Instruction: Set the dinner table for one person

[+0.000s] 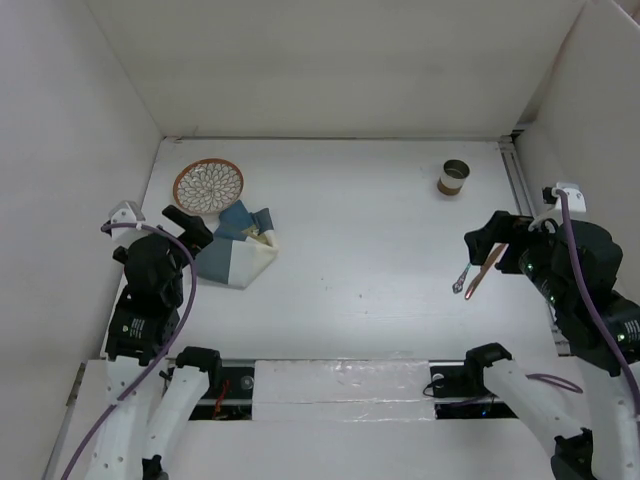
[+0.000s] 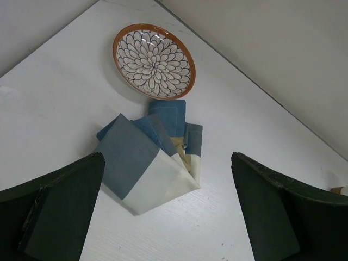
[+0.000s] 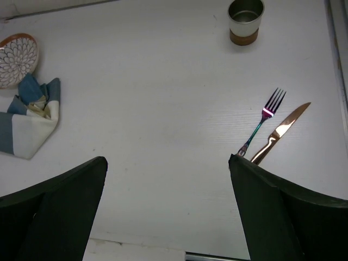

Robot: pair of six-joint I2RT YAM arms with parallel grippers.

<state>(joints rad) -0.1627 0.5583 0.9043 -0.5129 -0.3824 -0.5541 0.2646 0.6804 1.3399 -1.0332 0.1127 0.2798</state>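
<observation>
The dinner table (image 1: 370, 220) is a plain white surface between white walls. A folded, rumpled blue-and-tan placemat (image 1: 238, 252) lies at the left, touching an orange-rimmed flower-pattern plate (image 1: 208, 186) behind it. My left gripper (image 1: 190, 228) is open and empty, just left of the placemat (image 2: 149, 160), with the plate (image 2: 154, 61) beyond it. At the right lie an iridescent fork (image 1: 463, 277) and a copper knife (image 1: 484, 272), side by side. My right gripper (image 1: 483, 238) is open and empty above them; the fork (image 3: 261, 122) and knife (image 3: 280, 132) show by its right finger.
A metal cup with a brown base (image 1: 453, 177) stands at the back right and shows in the right wrist view (image 3: 245, 19). White walls bound the table at the left, back and right. A rail runs along the right edge (image 1: 518, 185).
</observation>
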